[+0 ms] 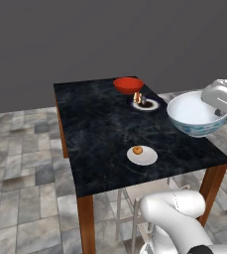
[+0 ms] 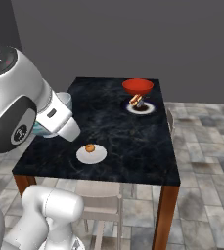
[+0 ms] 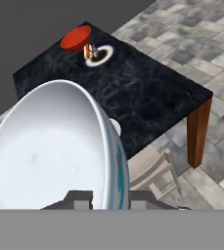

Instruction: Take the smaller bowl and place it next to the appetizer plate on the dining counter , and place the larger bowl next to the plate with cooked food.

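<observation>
Above the dining counter [image 1: 105, 124], the claw [image 3: 111, 197] pinches the smaller bowl [image 1: 197, 115] by its rim, held aloft.

Bare marble around appetizer plate [image 1: 142, 156]; larger bowl [image 1: 128, 85] touching plate with cooked food [image 1: 145, 103] at far end.

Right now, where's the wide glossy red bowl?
The wide glossy red bowl sits at the far end of the black marble dining counter, right beside the dark-rimmed plate with cooked food.
</observation>
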Tool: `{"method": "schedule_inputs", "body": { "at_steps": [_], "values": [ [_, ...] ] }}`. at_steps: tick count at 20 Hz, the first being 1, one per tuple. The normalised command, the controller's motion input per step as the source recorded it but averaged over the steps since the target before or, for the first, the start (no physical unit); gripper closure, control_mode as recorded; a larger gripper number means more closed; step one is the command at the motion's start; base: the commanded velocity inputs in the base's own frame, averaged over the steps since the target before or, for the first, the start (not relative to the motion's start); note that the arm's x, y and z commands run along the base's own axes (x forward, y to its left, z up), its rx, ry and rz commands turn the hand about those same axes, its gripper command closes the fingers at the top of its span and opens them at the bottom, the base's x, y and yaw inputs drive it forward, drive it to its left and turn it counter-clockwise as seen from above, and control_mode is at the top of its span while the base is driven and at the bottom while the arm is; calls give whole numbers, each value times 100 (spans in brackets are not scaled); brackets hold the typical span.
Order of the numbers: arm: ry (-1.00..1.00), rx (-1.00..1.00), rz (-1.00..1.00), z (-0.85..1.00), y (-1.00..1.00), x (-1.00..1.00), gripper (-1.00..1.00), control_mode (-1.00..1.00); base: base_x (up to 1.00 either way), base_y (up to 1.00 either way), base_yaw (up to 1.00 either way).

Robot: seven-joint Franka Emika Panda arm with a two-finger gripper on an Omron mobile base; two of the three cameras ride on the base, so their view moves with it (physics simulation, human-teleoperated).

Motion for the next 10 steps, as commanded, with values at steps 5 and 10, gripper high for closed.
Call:
{"method": "schedule_inputs", "body": {
  "at_steps": [5,10],
  "values": [
    [5,0,-2,-28,-62,7,100,-100,0,0,0],
    [7,-1,-11,-41,-50,44,100,-100,0,0,0]
  ]
}}
